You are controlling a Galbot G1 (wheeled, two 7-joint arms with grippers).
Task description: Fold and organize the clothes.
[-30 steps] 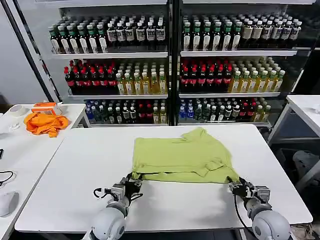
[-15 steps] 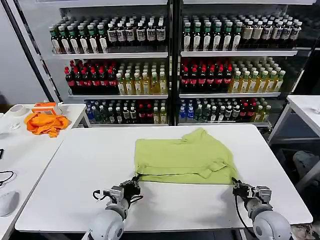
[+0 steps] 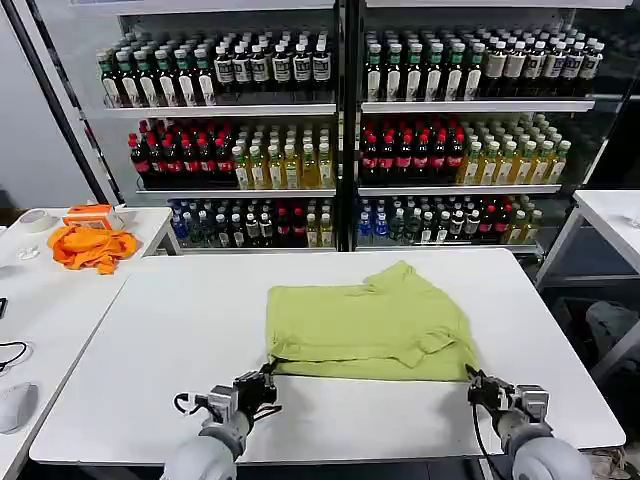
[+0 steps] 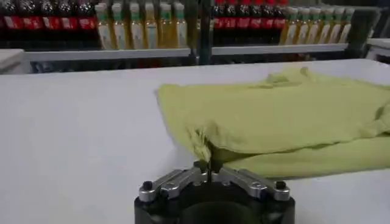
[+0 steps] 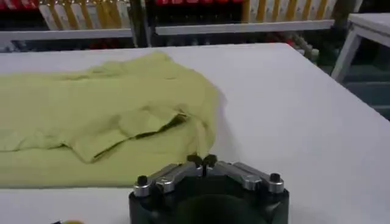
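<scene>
Currently, the lime-green T-shirt point(image 3: 365, 322) is being held at its two near corners, lying folded on the middle of the white table point(image 3: 150, 330) with its near hem toward the robot. At the left near corner, a small pinch of fabric is being gripped by the left gripper point(image 3: 262, 381), its jaws drawn together on the cloth; in the left wrist view the fingertips point(image 4: 210, 167) are seen meeting right at the bunched edge of the shirt point(image 4: 274, 115). At the right near corner, the hem is being pinched in the same way by the right gripper point(image 3: 477, 385), jaws narrow and closed on the cloth; in the right wrist view the tips point(image 5: 202, 161) are seen pressed together at the hem of the shirt point(image 5: 103, 109). A folded sleeve is being shown lying on top of the shirt near the right side. An orange cloth point(image 3: 92, 245) is lying on a side table point(image 3: 40, 290) to the left, well apart, and shelves of bottles point(image 3: 340, 140) are standing behind.
</scene>
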